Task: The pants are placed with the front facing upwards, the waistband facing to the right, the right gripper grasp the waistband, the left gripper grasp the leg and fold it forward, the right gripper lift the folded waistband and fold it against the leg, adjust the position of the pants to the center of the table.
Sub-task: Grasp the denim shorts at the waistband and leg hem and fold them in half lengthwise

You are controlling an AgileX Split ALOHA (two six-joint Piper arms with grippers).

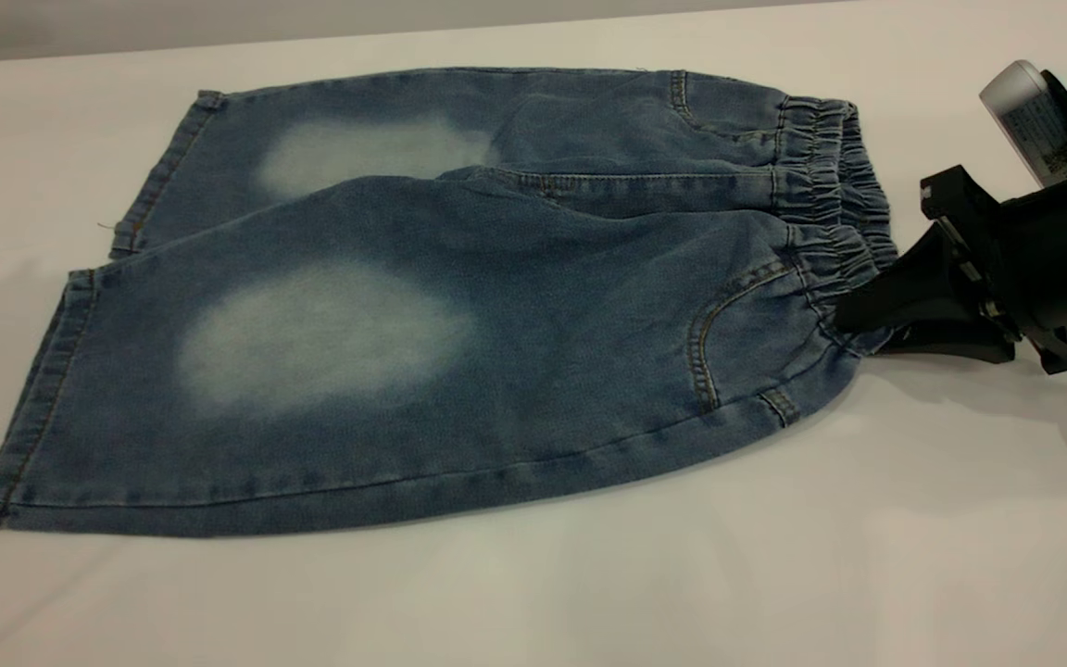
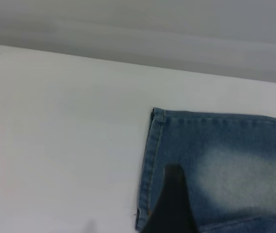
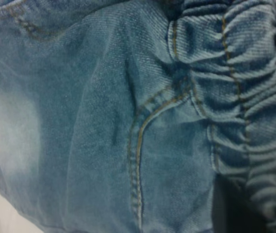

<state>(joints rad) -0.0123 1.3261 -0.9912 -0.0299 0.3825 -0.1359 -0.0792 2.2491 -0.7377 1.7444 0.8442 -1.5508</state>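
Jaws of the right gripper (image 1: 853, 320) are closing on the near end of the waistband (image 1: 834, 199), pinching the puckered elastic beside the pocket seam. The pants (image 1: 422, 306) are lying front-up on the desk (image 1: 867, 537), waistband toward that gripper, the near leg already lying partly over the far one. The left gripper (image 2: 171, 204) is hovering over the hem of the far leg; whether its jaws are spread or closed cannot be told. Grasping appears to be the step in hand; next, the left gripper probably needs to take the leg hem so both ends can fold forward together.
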